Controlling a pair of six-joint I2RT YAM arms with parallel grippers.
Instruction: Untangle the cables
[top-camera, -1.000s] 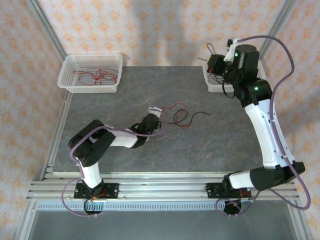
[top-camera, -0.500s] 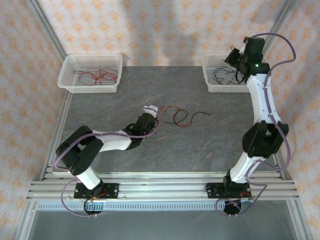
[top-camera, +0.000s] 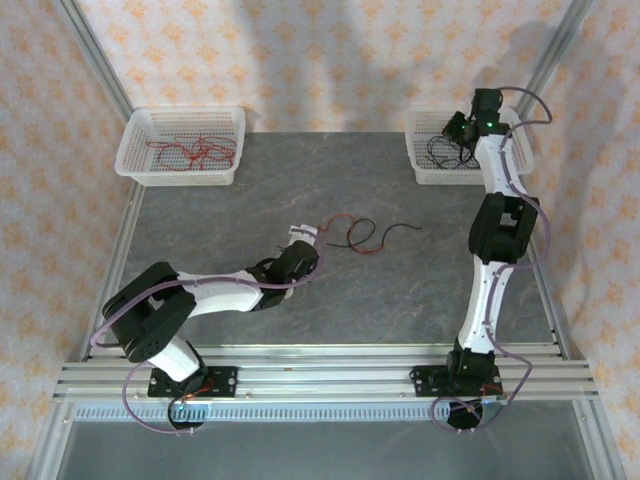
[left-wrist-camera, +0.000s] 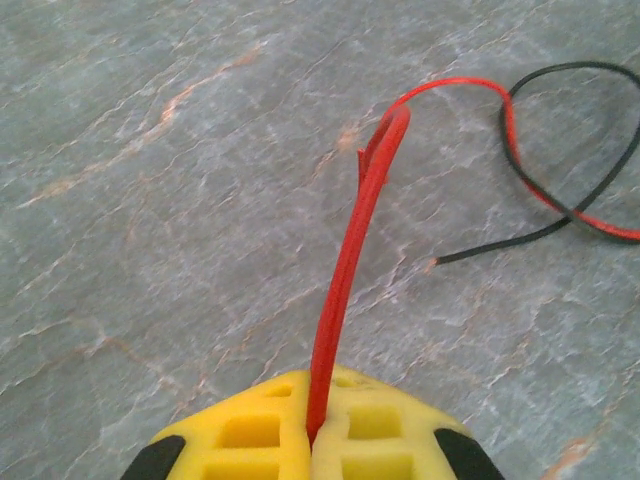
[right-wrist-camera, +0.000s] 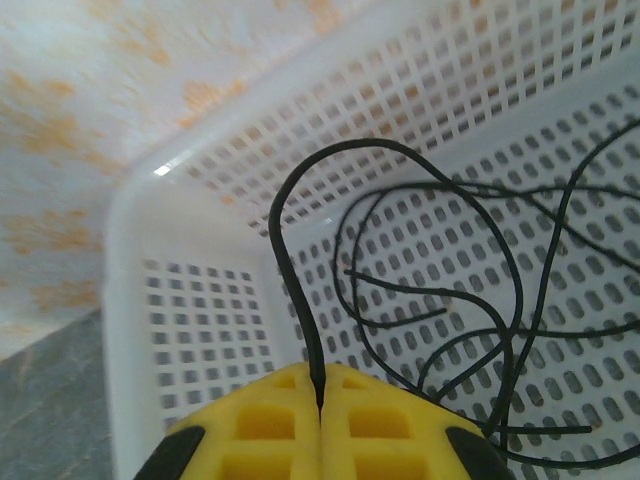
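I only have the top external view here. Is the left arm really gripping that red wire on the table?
Observer: Yes. In its wrist view the left gripper has its jaws shut on the red cable, which arches up from between them.
Operator: And the right arm at the far basket?
Observer: The right gripper has its jaws shut on a black cable above the white basket.
Operator: Is the basket otherwise empty?
Observer: No, more black cables loop across its perforated floor.

A grey veined table (top-camera: 220, 210) is enclosed by walls (top-camera: 300, 50) papered with orange floral motifs; aluminium posts (top-camera: 95, 58) are set at its far corners, slotted rails (top-camera: 320, 378) along its near edge.
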